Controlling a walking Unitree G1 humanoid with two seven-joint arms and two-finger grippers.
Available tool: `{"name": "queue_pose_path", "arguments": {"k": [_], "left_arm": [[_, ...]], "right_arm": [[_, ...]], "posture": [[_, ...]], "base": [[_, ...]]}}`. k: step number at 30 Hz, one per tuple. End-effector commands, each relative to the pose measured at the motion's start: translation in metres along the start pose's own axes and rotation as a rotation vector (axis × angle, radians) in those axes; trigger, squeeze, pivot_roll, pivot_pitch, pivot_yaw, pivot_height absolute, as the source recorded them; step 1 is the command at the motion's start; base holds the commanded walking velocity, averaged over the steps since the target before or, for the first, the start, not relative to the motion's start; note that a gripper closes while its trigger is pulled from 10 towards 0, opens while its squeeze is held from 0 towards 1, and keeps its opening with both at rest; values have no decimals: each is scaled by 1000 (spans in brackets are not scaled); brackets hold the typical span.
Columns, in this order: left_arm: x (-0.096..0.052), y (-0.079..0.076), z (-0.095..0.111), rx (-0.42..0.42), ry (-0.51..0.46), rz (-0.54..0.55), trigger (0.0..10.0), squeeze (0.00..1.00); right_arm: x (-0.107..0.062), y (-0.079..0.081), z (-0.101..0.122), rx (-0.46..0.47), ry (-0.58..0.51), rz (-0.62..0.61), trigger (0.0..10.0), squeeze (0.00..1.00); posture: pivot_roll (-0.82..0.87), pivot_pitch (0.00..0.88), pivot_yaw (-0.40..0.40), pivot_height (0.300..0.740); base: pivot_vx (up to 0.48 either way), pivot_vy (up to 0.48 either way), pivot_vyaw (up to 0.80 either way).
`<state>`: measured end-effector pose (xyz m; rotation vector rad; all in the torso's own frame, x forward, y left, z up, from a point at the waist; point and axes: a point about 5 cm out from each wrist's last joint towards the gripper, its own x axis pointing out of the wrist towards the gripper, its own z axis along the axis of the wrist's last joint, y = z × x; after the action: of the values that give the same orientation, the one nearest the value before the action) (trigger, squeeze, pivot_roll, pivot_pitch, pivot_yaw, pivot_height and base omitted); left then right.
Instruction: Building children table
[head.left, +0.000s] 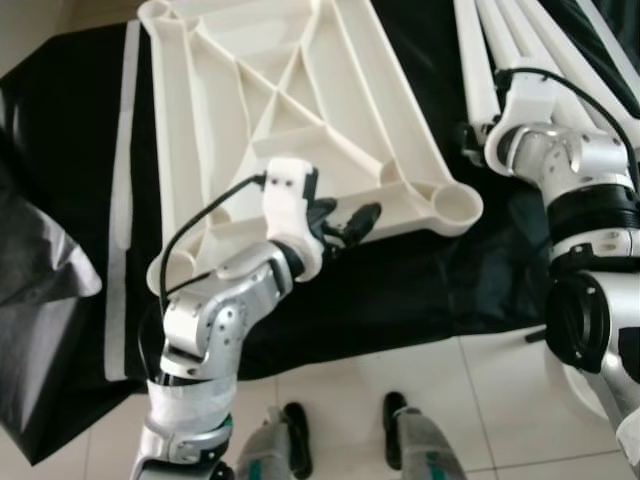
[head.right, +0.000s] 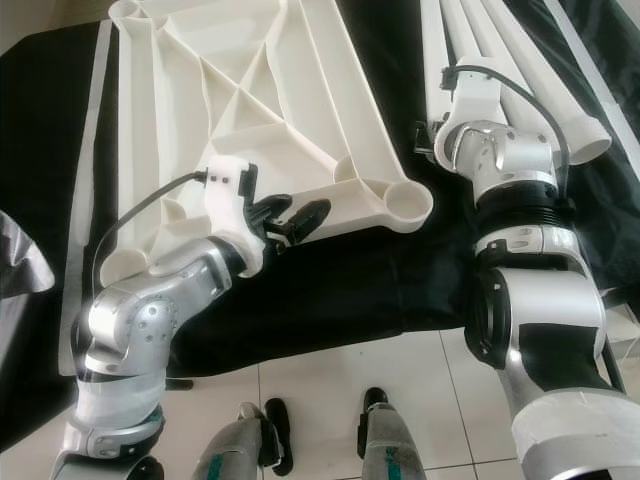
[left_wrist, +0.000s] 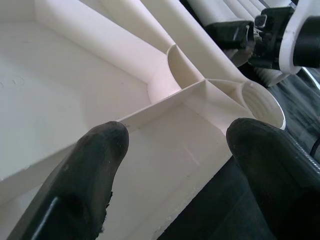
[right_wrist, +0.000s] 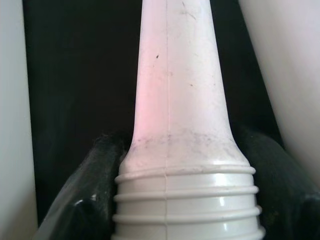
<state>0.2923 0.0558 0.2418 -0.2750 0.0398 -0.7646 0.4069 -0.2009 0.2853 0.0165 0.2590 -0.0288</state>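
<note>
A leg (right_wrist: 175, 100) is gripped at its threaded end by the right claw (right_wrist: 175, 200); the tabletop's (head.left: 250, 100) socket (head.left: 462, 205) lies at three o'clock (from the open left claw (head.left: 350, 222)).

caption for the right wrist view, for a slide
Right gripper closed around the threaded end of a white table leg.

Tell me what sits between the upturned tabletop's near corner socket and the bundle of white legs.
Between the corner socket and the legs lies only a strip of black sheet, seen in the left eye view; the right gripper is at the legs.
</note>
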Motion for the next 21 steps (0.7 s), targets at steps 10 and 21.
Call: {"name": "queue_pose_path", "arguments": {"k": [10,21], "left_arm": [[4,1,7,-7,-45,1,10000,0],[-16,-7,-1,97,18,-249,10000,0]], "right_arm": [[-20,5,-59,38,62,5,10000,0],[-73,18,-112,72,-15,-8,10000,0]], "posture": [[-91,263,70,740],[-108,210,42,740]], "base": [[0,0,0],[0,0,0]]}}
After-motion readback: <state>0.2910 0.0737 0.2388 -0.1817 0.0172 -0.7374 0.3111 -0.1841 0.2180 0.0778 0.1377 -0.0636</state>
